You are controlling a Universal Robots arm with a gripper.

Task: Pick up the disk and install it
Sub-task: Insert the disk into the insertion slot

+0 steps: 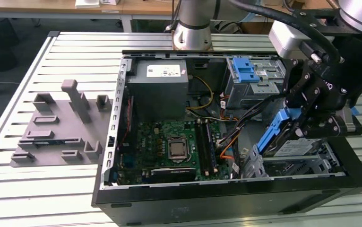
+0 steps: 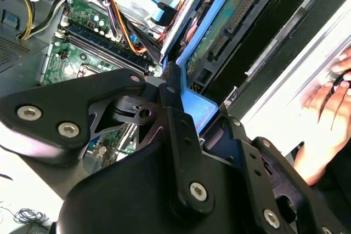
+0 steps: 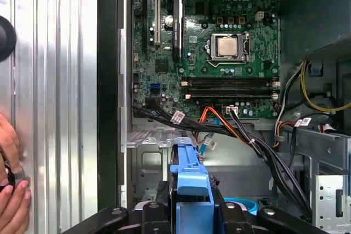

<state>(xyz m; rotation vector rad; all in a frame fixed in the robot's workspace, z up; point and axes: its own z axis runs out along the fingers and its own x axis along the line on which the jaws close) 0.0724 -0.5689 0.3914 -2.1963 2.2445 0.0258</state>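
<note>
Holding disk (image 1: 270, 135) clamped in hand (image 1: 310, 124), tilted over computer case (image 1: 231, 202); pickup done, seating outstanding.

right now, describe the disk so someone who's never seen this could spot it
Find the open computer case on the slatted table and go to its corner at the exterior view's right, where the gripper hangs. The disk is the flat silver drive clamped there, tilted over the drive cage. Unlike the bare blue clip further back, its blue frame holds a drive.
</note>
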